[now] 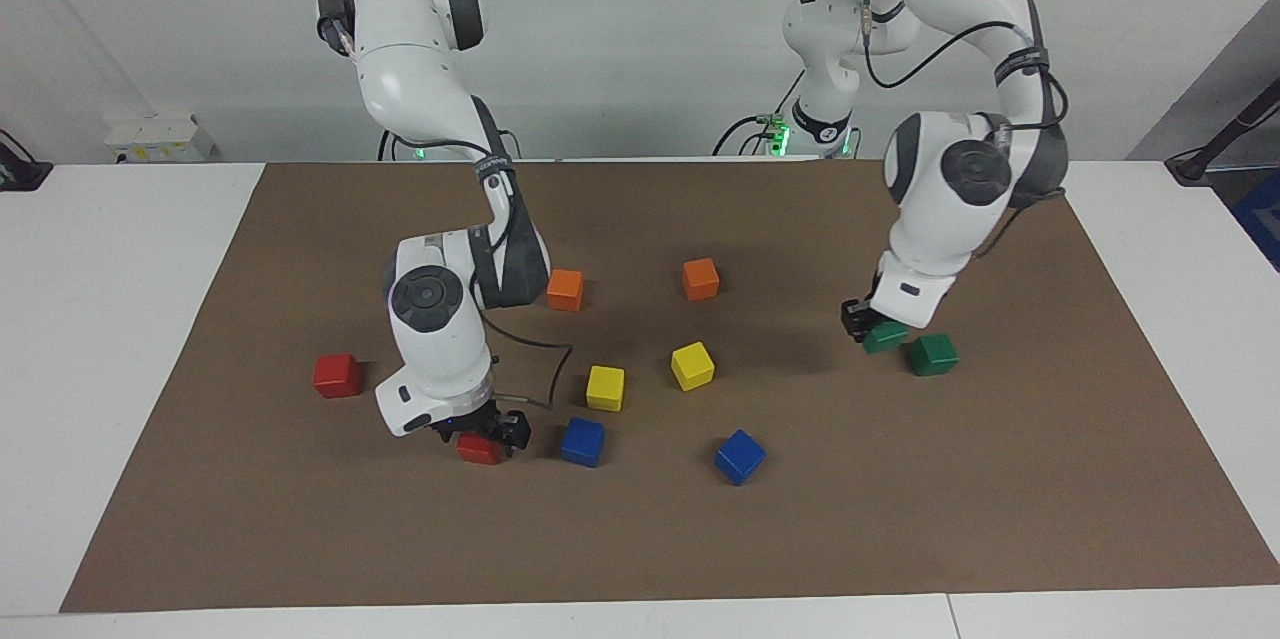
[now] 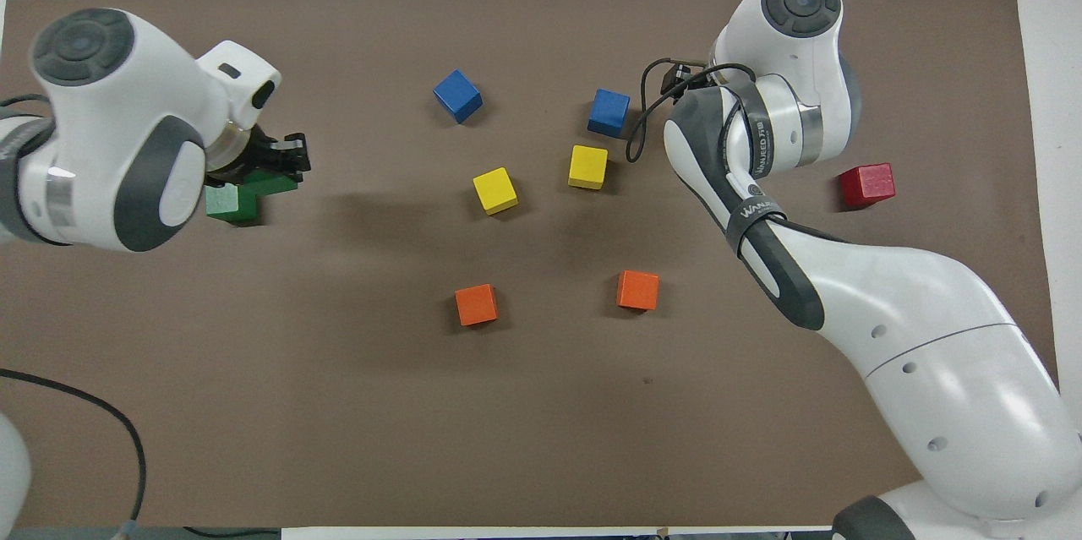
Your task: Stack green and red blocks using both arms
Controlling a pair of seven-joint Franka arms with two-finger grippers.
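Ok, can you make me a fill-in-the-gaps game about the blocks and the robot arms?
1. The right tool is down at block A, which is coloured ___.
2. The left tool is holding up block B, which is coloured ___.
3. The mat holds ___ orange blocks.
4. The yellow blocks lie between the orange blocks and the ___ blocks.

Missing words: red, green, two, blue.

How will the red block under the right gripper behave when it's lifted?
The red block under the right gripper looks like a rigid cube, so it probably won't flex. Its glossy faces may be slippery, so a slight twist is possible. Flat sides mean it should sit, not roll.
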